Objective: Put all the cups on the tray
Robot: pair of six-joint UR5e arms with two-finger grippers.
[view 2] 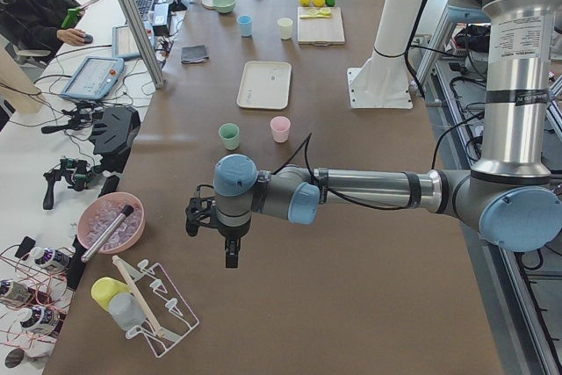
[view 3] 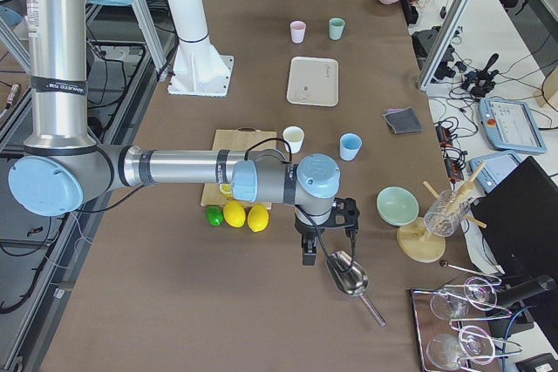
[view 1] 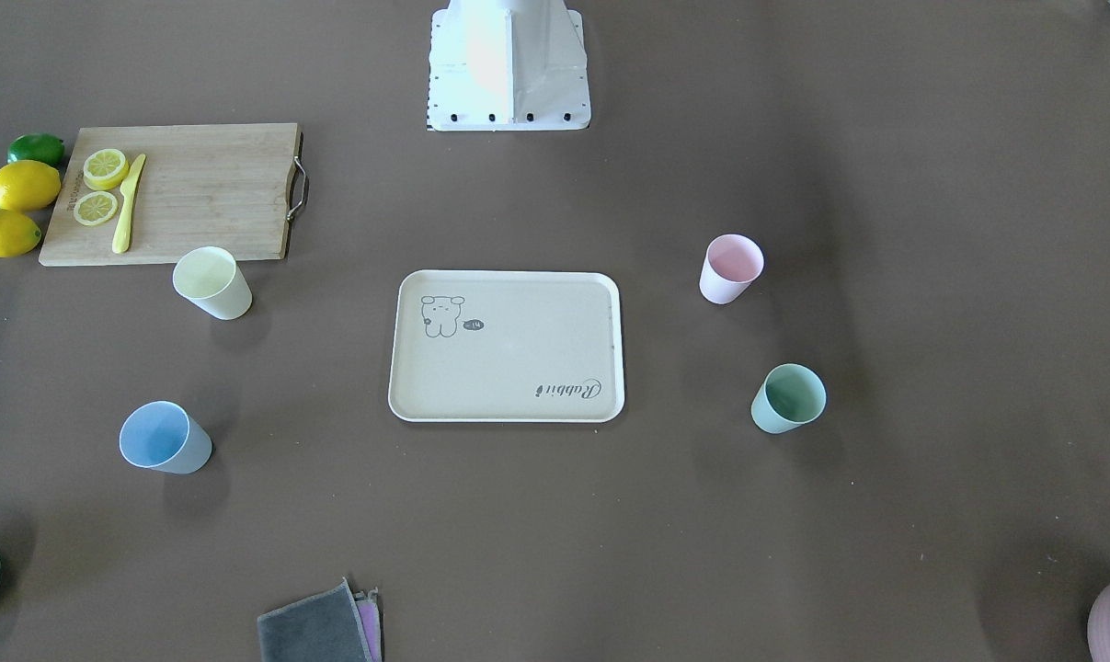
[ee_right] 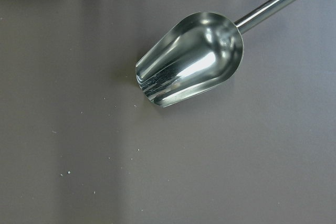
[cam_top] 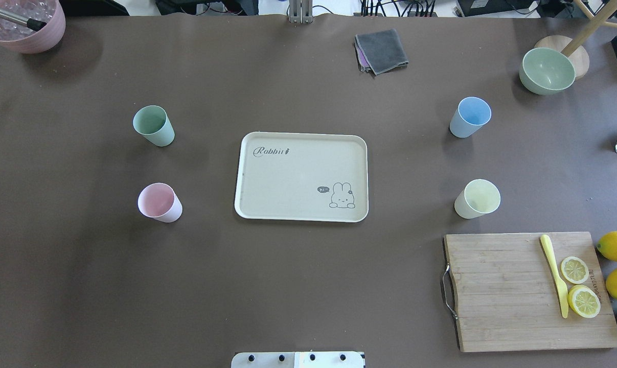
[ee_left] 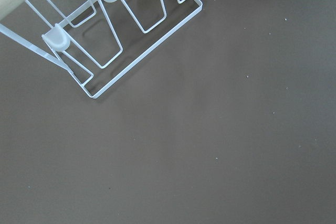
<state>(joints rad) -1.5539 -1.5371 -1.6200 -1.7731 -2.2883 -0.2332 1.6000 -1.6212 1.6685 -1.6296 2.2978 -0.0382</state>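
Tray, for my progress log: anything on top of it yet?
Nothing on the tray; the pink cup, green cup, blue cup, yellow cup stand off it. Its underside is hidden.

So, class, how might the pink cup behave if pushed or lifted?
The pink cup looks like empty plastic, so it is probably light and stiff. It narrows toward its base, so a push near the rim may tip it. Being round, it would likely roll once on its side.
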